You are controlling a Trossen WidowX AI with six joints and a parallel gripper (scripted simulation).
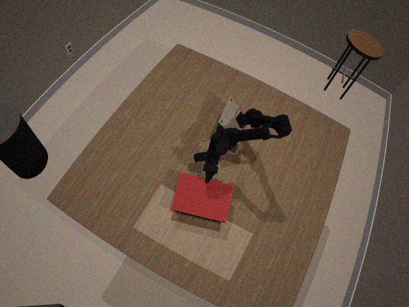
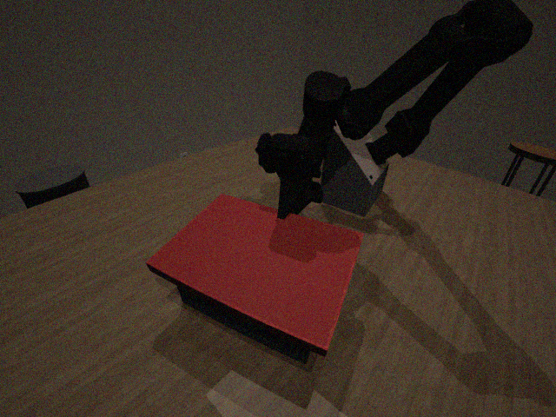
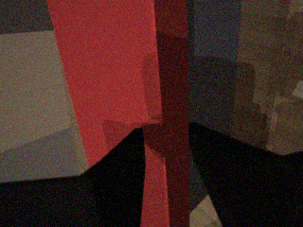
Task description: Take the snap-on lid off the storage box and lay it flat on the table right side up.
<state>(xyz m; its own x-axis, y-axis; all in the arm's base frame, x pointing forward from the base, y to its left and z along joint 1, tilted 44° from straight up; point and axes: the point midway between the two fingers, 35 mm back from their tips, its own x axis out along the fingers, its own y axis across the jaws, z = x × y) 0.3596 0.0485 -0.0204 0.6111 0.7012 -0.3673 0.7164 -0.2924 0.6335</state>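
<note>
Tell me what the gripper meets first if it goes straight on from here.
The lid, already between the gripper's fingers. Beyond its edge, probably the box, though depth there is unclear.

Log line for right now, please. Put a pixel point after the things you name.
end effector (image 1: pixel 207 181) (image 2: pixel 281 216) (image 3: pixel 165 132): shut on red lid's edge | lid (image 1: pixel 202 198) (image 2: pixel 251 269) (image 3: pixel 109 61): over box (image 2: pixel 242 321) | lid not yet on table

Your arm (image 1: pixel 246 134) (image 2: pixel 404 67) is black throughout, with chunky rounded joints and straight, slender links. Your gripper (image 1: pixel 207 181) (image 2: pixel 281 217) (image 3: pixel 165 132) is black too; its fingers taper to narrow tips. You see no clear markings in the dimness.
</note>
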